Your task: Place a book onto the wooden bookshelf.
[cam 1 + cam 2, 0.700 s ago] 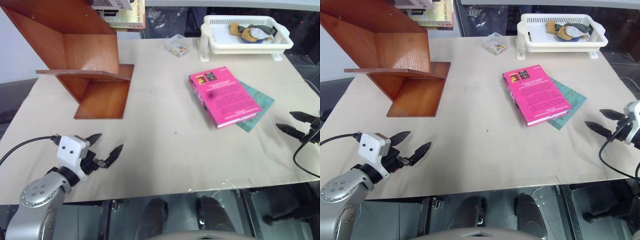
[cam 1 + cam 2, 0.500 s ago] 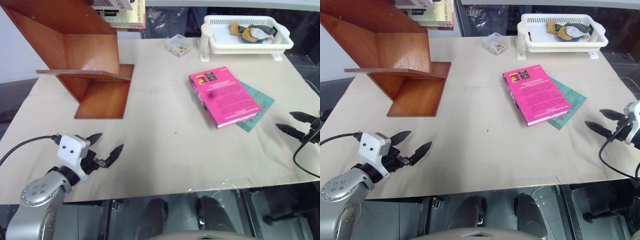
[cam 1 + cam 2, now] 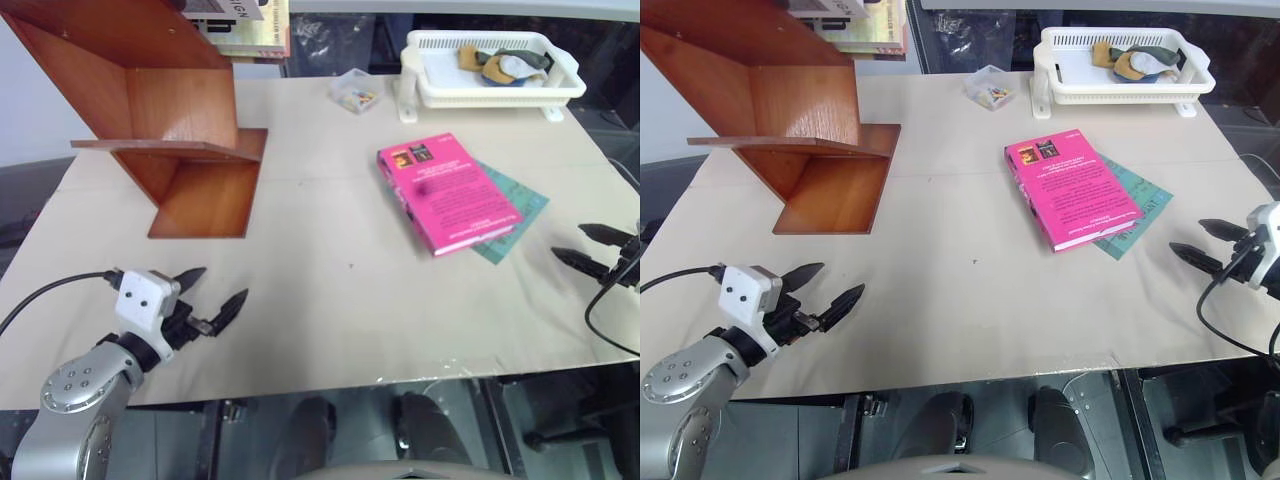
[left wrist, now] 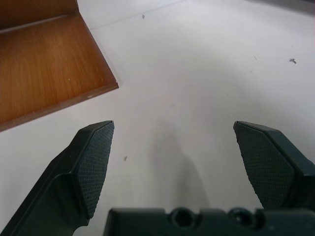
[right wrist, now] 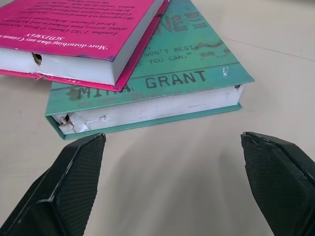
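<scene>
Both grippers open, nothing held.
I see the pink book [image 3: 1070, 192] lying on the teal book [image 5: 162, 93] just ahead of my right gripper [image 3: 1208, 245]; left gripper [image 3: 213, 292] spread near the wooden bookshelf [image 3: 170, 120].

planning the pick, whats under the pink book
A thinner teal book lies under the pink book, sticking out on the side nearer the right gripper. Its covered part is hidden; beneath is the table.

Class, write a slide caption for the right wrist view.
Open right gripper faces a pink book lying atop a teal book.
</scene>
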You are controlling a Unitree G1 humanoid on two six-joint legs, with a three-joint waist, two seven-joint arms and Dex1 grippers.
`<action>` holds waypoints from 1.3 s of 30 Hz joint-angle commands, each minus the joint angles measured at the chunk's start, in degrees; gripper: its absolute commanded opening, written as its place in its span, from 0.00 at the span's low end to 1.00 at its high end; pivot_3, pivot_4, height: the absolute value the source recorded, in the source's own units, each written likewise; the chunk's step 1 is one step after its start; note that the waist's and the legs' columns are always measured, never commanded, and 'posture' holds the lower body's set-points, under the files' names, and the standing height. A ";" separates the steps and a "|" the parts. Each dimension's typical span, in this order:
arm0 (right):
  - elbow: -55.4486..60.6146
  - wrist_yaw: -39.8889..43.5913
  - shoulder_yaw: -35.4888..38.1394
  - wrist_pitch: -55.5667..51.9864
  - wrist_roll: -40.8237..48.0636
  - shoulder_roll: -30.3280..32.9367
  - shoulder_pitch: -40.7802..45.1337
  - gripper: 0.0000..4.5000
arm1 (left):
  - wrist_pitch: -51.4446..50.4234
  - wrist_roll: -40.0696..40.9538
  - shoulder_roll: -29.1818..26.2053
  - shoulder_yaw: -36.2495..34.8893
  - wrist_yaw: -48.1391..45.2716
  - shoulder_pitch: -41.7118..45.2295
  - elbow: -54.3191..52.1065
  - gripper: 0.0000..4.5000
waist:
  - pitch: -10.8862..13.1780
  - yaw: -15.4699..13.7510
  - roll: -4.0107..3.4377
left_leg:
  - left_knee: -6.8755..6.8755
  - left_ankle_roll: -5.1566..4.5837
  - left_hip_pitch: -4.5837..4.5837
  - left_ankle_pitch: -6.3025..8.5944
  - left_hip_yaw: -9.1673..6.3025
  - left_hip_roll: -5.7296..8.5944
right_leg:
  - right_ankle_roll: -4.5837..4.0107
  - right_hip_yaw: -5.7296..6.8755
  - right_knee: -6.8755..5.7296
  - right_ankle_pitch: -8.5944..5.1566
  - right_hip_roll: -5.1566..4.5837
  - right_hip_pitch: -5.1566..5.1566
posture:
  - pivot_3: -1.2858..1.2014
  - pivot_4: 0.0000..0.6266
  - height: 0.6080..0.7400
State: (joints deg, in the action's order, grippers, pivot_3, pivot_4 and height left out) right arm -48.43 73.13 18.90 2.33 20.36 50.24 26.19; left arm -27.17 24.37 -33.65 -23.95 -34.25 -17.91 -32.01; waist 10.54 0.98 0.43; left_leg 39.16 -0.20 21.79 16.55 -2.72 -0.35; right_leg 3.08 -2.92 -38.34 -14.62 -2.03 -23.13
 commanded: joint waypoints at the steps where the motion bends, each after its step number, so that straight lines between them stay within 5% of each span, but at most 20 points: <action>1: 0.04 -0.18 0.70 0.93 0.24 0.41 0.98 1.00 | 0.49 0.56 -0.35 -0.59 -0.24 -0.35 -1.21 0.98 | 0.00 0.00 0.00 | 0.00 0.00 0.00 0.00 0.00 0.00 | 0.00 0.00 0.00 0.00 0.00 0.00 | 0.52 0.24 1.00; 22: 0.90 0.48 1.11 0.28 0.73 0.79 0.38 1.00 | -1.03 1.96 0.69 1.50 0.25 2.31 -0.30 0.98 | 0.00 -0.06 0.00 | 0.00 0.00 0.00 0.00 0.00 0.00 | 0.00 0.00 0.00 0.00 0.00 0.00 | 0.52 0.24 1.00; 31: 19.29 9.55 6.87 -13.77 11.77 3.32 -11.60 1.00 | -12.03 7.38 10.04 13.38 7.49 22.47 6.09 0.98 | -0.04 -0.54 -0.08 | 0.02 0.00 0.02 0.00 -0.17 0.04 | 0.02 0.12 -0.04 0.01 0.00 0.06 | 0.52 0.24 1.00; 39: 39.78 4.88 15.81 -22.65 18.93 2.62 -25.48 1.00 | -14.16 7.55 16.18 20.64 5.07 40.61 20.74 0.98 | -0.07 -0.26 -0.09 | 0.07 0.00 0.00 0.00 -0.15 0.21 | 0.03 0.10 -0.09 0.01 0.04 0.08 | 0.52 0.24 1.00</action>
State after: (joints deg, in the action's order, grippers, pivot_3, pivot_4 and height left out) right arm -13.49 78.82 31.34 -18.91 36.74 52.47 1.18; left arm -41.64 30.81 -18.07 -4.64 -27.86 20.97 -12.35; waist 10.47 0.72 0.35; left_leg 39.24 -0.20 21.82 16.55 -2.88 -0.11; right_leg 3.11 -2.77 -38.43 -14.61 -1.98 -23.05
